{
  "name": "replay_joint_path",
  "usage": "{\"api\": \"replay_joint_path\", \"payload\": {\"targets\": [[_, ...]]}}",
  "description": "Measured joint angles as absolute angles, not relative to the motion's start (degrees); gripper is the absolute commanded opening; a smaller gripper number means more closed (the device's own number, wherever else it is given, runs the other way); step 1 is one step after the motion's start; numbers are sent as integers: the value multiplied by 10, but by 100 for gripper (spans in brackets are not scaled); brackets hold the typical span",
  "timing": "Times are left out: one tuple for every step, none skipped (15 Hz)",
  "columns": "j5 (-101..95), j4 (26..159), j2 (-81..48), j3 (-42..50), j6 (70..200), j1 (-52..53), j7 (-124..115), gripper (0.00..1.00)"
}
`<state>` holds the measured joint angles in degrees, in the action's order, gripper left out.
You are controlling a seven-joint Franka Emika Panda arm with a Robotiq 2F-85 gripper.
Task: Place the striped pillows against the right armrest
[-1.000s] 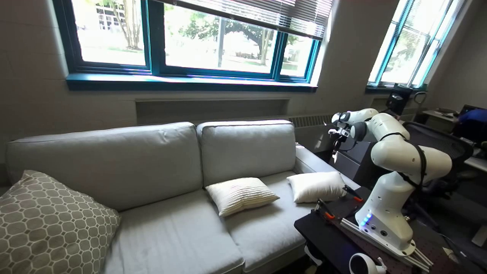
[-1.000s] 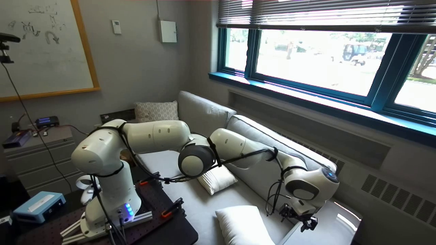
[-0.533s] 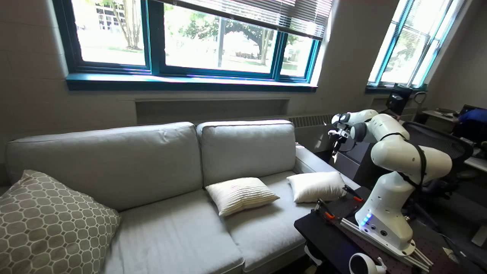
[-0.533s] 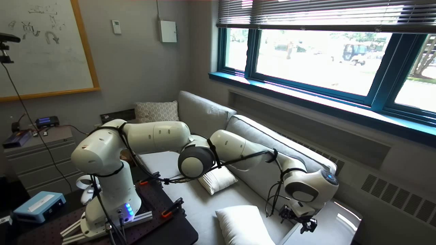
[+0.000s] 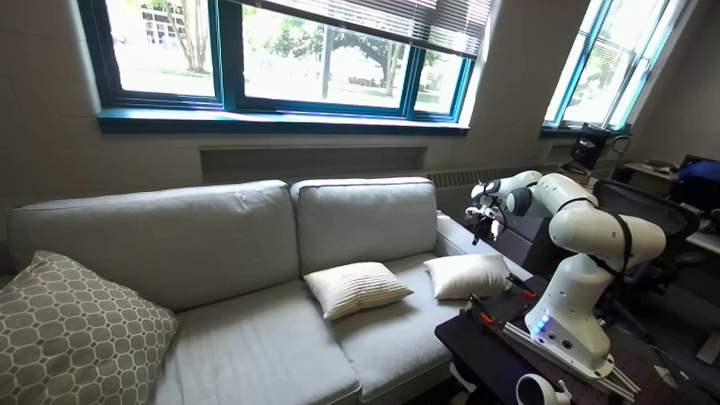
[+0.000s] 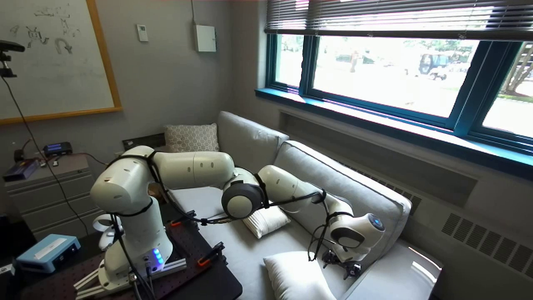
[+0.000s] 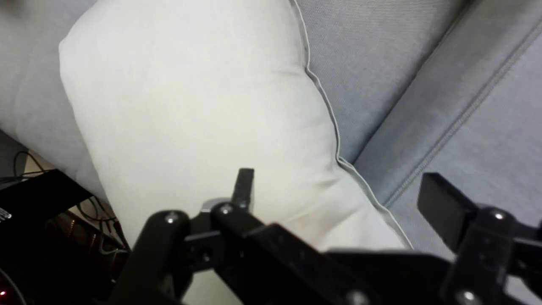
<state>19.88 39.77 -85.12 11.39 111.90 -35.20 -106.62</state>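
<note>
Fingers (image 7: 445,208) spread, empty, above the nearer pillow (image 7: 211,123), near the armrest (image 6: 397,273), presumably wide to pinch the pillow's edge

From the wrist view I see my gripper (image 7: 341,197) standing wide apart, one fingertip (image 7: 244,186) in front of the white pillow (image 7: 190,106) and the other past the pillow's seamed edge, where the grey armrest (image 7: 495,140) lies; whether either touches, I can't tell. Beside that same edge I have seat fabric (image 7: 360,55). On the pillow's opposite side I pick out cables (image 7: 113,251) and a black block (image 7: 46,192).
</note>
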Motion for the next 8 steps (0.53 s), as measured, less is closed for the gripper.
{"api": "replay_joint_path", "payload": {"targets": [[188,417,-853,104,1139,-339,-1074,100],[179,437,-854,100,1156,-324,-1081,100],[170,457,-855,98,1171,-308,-1088,100],[161,476,-855,99,1184,-292,-1094,100],[151,493,-856,100,1192,-277,-1098,100],[142,508,-856,103,1197,-263,-1101,100],[132,520,-856,107,1197,-251,-1102,100],[123,530,-856,112,1197,-241,-1102,100]]}}
